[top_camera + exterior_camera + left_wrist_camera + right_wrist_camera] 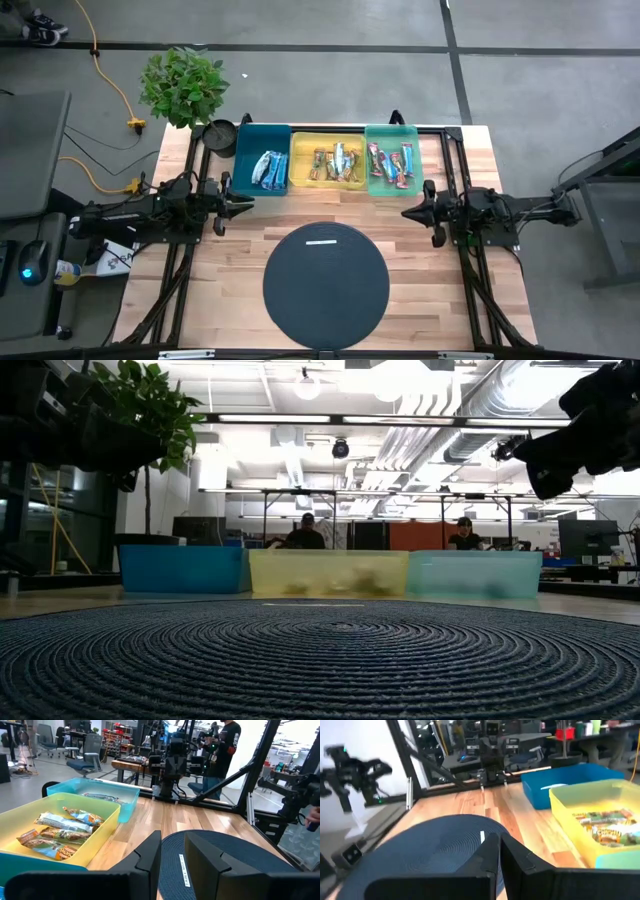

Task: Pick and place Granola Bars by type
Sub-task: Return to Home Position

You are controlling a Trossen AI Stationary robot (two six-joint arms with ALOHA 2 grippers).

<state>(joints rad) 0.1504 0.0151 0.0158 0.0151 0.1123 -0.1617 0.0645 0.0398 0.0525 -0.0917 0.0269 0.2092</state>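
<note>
The granola bars lie in three bins along the table's far edge. Blue-white bars [268,170] are in the teal bin [245,140], tan-gold and blue ones [335,163] in the yellow bin [300,140], and red-pink and blue ones [390,166] in the green bin [375,133]. The left wrist view shows the yellow bin's bars [57,834]. My left gripper [243,204] hovers near the teal bin, narrowly open and empty [173,862]. My right gripper [408,212] hovers near the green bin, shut and empty [500,857].
A round dark woven mat [326,285] with a small white label covers the table's near middle, between the two grippers. A potted plant [183,85] and a dark pot [220,135] stand at the far left corner. People sit in the room beyond [306,535].
</note>
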